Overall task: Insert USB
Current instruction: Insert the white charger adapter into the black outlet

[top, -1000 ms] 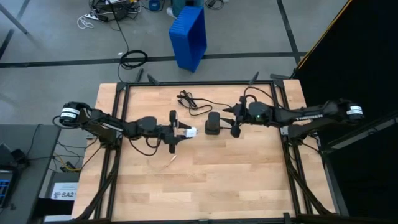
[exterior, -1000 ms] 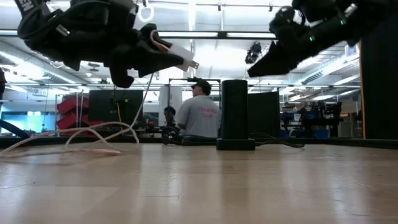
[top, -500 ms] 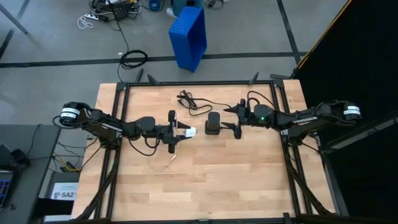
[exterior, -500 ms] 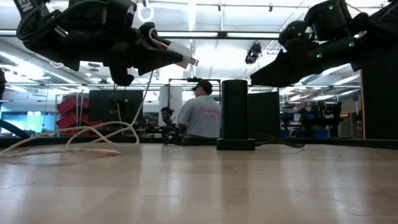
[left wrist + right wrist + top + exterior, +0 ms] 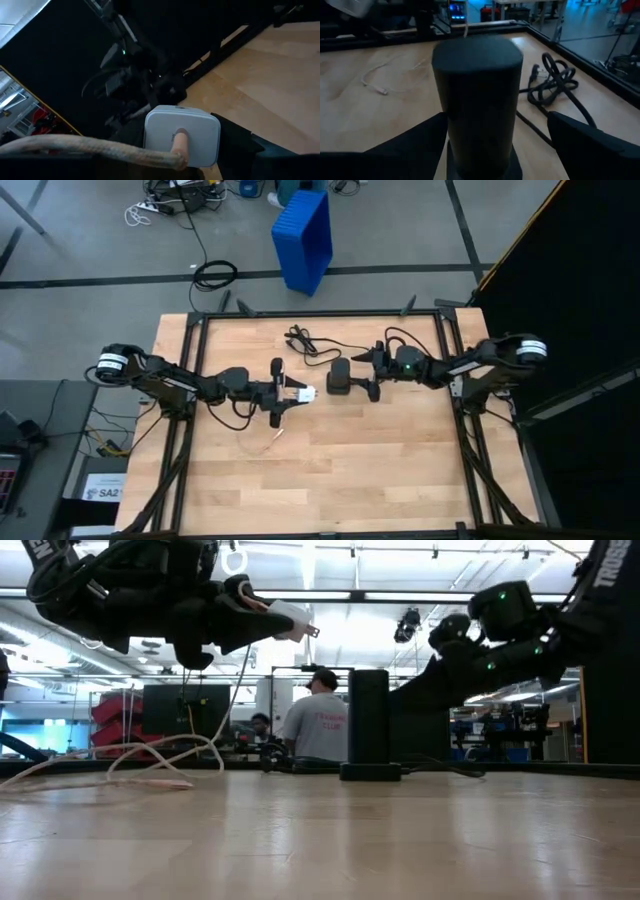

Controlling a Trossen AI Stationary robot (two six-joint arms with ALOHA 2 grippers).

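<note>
White USB plug (image 5: pixel 303 392) sits clamped in the left gripper (image 5: pixel 290 392) fingers, held up off the wooden tabletop (image 5: pixel 330 470), metal tip aimed toward the black upright hub (image 5: pixel 341 378) mid-table. Its pale cable (image 5: pixel 150 760) trails down and loops on the tabletop behind it. Plug and hub are near each other, not touching.

Right gripper (image 5: pixel 368 374) is at the hub, fingers (image 5: pixel 590 142) spread apart on either side of the dark body (image 5: pixel 477 95); can't tell if they touch it yet. Likely there to brace the hub so it won't slide or tip when the plug pushes in.

Black hub cable (image 5: pixel 305 340) coils at the far side of the tabletop. A person (image 5: pixel 320 725) stands in the room behind. Insertion not yet started; alignment of the tip to the port is the tricky bit.
</note>
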